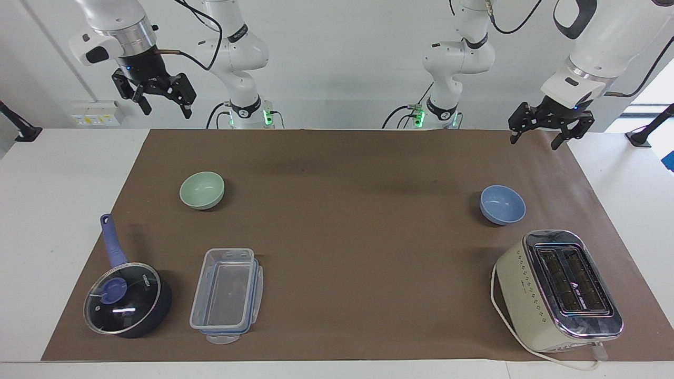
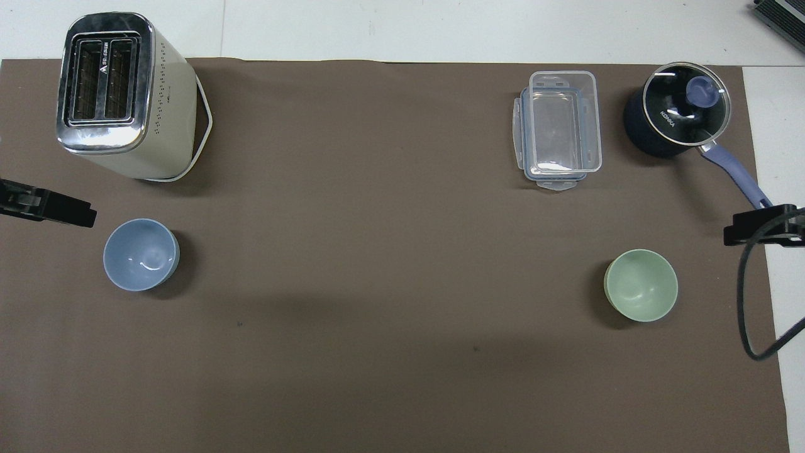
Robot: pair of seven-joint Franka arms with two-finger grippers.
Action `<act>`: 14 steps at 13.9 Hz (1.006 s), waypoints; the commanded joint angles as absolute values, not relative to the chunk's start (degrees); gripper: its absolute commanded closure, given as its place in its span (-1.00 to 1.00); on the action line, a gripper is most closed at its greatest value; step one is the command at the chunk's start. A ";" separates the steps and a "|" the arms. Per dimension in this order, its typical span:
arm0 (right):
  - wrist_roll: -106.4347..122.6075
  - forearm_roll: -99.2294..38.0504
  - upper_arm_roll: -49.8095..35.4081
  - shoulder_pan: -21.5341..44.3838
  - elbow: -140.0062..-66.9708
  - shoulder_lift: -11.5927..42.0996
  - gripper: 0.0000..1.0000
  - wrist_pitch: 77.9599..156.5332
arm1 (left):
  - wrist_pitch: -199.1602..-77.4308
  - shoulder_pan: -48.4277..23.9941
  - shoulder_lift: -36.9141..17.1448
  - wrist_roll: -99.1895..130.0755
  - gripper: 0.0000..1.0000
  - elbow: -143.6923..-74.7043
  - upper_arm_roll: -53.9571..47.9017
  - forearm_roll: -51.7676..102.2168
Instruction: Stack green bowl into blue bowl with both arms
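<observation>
My left claw (image 1: 535, 139) released, raised over tabletop's left end | my right claw (image 1: 163, 103) released, raised over its right end | green bowl (image 1: 201, 190), blue bowl (image 1: 502, 204) well apart, unstacked

You've got two white jointed arms, a silver ring at the right wrist, a black tool (image 1: 164, 101) on it, black cables trailing, green lights glowing at both bases.

Green bowl (image 1: 201, 190) upright, empty, on brown mat toward right arm's end. Blue bowl (image 1: 502, 204) upright, empty, toward left arm's end, well apart, same size, not stacked.
</observation>
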State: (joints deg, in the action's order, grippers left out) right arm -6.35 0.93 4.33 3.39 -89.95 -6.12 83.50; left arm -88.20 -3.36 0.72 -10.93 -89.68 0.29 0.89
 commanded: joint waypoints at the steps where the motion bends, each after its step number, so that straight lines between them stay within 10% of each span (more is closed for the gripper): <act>1: -4.92 -0.09 4.31 2.81 -90.88 -7.03 -1.00 83.94 | -87.89 -3.08 1.76 -11.16 -1.00 -90.44 0.26 0.88; 14: -4.92 -0.09 4.31 2.81 -90.88 -7.03 -1.00 83.94 | -87.45 -2.90 1.76 -13.18 -1.00 -90.35 0.44 0.88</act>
State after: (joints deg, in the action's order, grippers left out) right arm -6.35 0.93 4.35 3.38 -89.95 -6.12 83.50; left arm -88.16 -3.35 0.75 -11.85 -89.68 0.34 0.89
